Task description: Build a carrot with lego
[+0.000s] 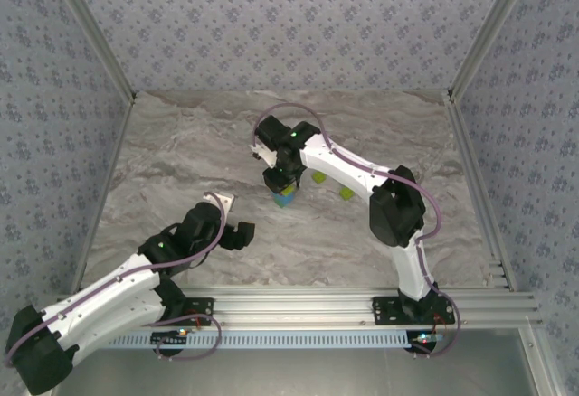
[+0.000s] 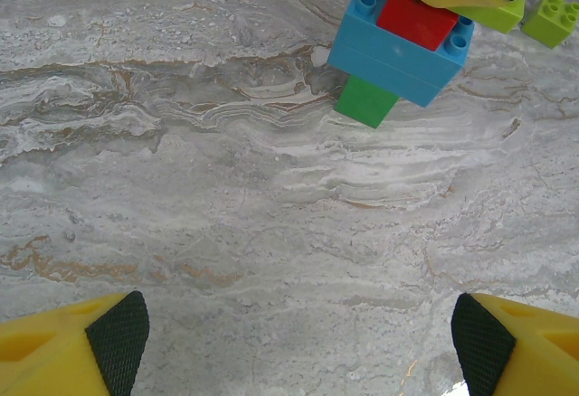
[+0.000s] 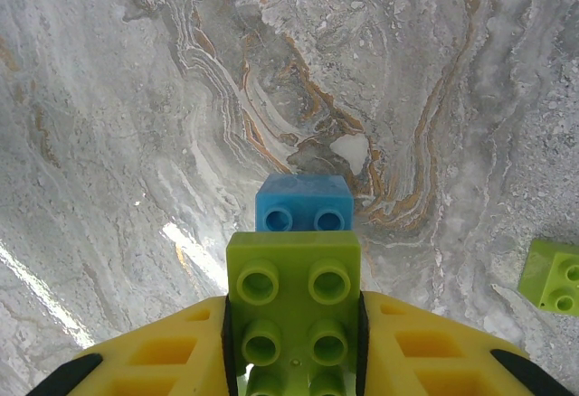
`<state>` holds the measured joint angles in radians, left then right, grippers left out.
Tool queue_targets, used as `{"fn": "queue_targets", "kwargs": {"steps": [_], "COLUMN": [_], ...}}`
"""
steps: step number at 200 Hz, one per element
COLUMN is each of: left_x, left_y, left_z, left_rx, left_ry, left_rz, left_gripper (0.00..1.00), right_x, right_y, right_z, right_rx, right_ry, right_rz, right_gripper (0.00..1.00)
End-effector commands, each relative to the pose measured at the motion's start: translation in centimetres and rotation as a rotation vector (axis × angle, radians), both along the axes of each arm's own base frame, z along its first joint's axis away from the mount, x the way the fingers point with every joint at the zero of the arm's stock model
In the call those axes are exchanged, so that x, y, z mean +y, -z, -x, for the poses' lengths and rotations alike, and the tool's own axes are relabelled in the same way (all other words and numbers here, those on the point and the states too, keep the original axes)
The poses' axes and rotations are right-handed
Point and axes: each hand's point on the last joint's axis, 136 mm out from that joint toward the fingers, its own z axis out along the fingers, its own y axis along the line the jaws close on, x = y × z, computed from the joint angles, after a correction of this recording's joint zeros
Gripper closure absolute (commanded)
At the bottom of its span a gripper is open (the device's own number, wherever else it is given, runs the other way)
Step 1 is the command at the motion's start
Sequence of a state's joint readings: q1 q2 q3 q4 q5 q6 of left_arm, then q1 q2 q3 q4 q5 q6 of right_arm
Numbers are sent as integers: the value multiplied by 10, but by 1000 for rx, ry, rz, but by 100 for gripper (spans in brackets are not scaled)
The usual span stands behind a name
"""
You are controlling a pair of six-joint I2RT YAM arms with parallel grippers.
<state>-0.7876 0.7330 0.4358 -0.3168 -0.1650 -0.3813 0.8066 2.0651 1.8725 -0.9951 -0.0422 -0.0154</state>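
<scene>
The right claw (image 3: 294, 353) clamps a glossy, studded lime brick (image 3: 291, 280) atop the blocky carrot (image 2: 403, 48). The left claw (image 2: 298, 333) gapes wide and empty above the veined marble table (image 2: 226, 215).

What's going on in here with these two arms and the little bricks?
The right claw is shut on a lime brick at the top of a small stack, with red, blue and green pieces below it. Whether the lime brick is fully pressed on is hard to tell. The left claw is open and empty over bare table. Two loose bricks lie beside the stack.
</scene>
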Motion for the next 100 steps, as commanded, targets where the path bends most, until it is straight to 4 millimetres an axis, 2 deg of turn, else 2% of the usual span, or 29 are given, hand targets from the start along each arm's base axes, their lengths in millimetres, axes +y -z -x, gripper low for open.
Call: {"fn": "queue_targets", "kwargs": {"steps": [1, 100], "left_x": [-6, -6], "left_y": [-10, -10], "left_z": [0, 0], "left_rx": [-25, -25], "left_ry": [29, 30], "left_rz": [19, 19], "left_gripper": [11, 11], "right_x": [-5, -10], "right_y": [26, 54], "right_z": [8, 21], "right_rx": [73, 113], "right_ry": [3, 8], "right_rz": [49, 84], "right_gripper": [65, 65]}}
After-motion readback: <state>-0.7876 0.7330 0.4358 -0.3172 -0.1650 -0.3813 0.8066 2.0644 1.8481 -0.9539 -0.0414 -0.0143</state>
